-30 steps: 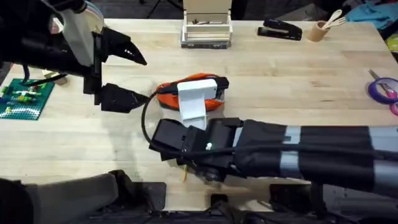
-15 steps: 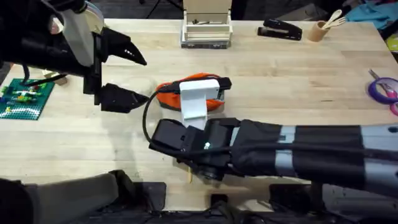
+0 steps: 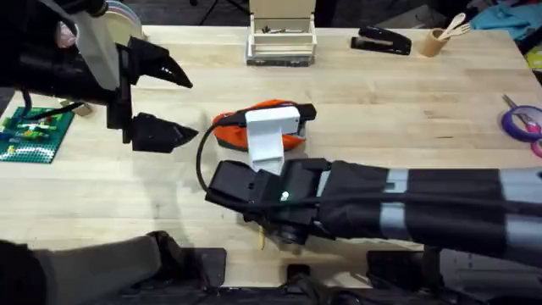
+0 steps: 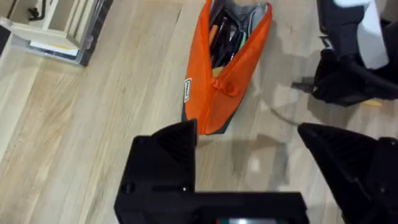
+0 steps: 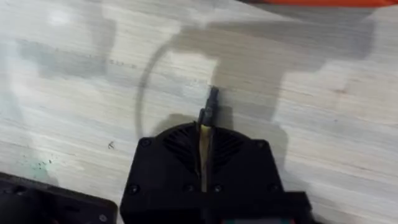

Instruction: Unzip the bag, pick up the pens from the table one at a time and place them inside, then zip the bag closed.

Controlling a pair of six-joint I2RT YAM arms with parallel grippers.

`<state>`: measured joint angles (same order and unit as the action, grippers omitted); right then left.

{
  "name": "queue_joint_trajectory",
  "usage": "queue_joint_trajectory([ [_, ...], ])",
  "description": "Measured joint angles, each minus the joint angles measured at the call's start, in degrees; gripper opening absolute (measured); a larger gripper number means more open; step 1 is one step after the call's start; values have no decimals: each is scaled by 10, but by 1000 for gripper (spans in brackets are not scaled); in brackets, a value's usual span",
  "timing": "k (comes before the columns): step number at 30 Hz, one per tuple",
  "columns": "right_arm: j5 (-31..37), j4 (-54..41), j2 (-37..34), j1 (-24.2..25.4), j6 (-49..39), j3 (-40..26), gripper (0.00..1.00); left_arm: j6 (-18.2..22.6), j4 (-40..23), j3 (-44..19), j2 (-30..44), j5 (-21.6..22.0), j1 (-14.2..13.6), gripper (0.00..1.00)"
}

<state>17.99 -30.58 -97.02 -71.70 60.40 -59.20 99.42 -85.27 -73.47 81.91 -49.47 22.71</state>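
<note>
The orange bag (image 3: pixel 269 113) lies on the table (image 3: pixel 406 127) at the middle, partly under my right arm's white housing. In the left wrist view the bag (image 4: pixel 230 74) is unzipped at its far end, with dark pens showing inside. My left gripper (image 3: pixel 193 108) hangs open just left of the bag, its jaws wide apart (image 4: pixel 245 127). My right gripper (image 5: pixel 205 134) is shut on a pen (image 5: pixel 211 102): the yellow barrel sits between the fingers and the black tip pokes out over the wood. The pen's yellow end (image 3: pixel 262 241) shows beneath my right arm.
A green brick plate (image 3: pixel 34 131) lies at the left edge. At the back stand a wooden organiser (image 3: pixel 281 38), a black stapler (image 3: pixel 381 40) and a cup of wooden utensils (image 3: pixel 436 41). A purple tape roll (image 3: pixel 521 120) sits far right.
My left gripper has drifted a little to the left, away from the bag. The pen's yellow end under my right arm has shifted slightly right.
</note>
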Motion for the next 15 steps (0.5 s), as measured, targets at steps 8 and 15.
queue_joint_trajectory([
  [8, 26, -24, 69, 1, -32, 0, 31, 0, 0, 0, 0, 0, 1, 993],
  [15, 73, -24, 157, 17, -57, 0, 31, 0, 0, 0, 0, 0, 1, 993],
])
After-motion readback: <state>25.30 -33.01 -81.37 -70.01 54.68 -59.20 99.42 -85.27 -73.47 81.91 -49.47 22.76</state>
